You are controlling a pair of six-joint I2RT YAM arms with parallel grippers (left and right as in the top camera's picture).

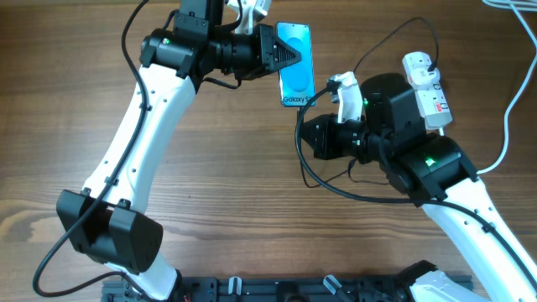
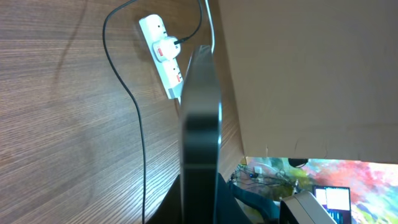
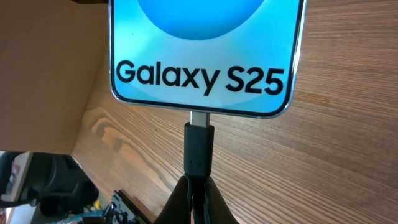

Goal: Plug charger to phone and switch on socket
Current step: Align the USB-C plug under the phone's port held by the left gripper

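Wooden table [image 1: 67, 126] from above, with two white-and-black arms reaching toward a phone [image 1: 295, 63] near the top centre.

Left of the phone: left gripper [image 1: 284, 55], black fingers clamped on the phone's long edge. In the left wrist view, phone seen edge-on as a dark slab rising from those fingers.

Phone itself: bright cyan-blue screen facing up, "Galaxy S25" printed at its bottom edge.

Just below that bottom edge: charger [image 3: 199, 149], its small black connector lined up with the middle of the edge. A short silver tip bridging connector and phone; depth of the tip impossible to tell.

Below the connector: right gripper [image 3: 198, 186], fingers pinched together on the charger's thin black cable just behind the connector.

Right of the phone, well apart: socket [image 1: 430, 91], a white power strip with small red switches, lying on the table. White plug head [image 1: 417, 64] seated in it, black cable looping back toward the phone. Switch positions too small to read.
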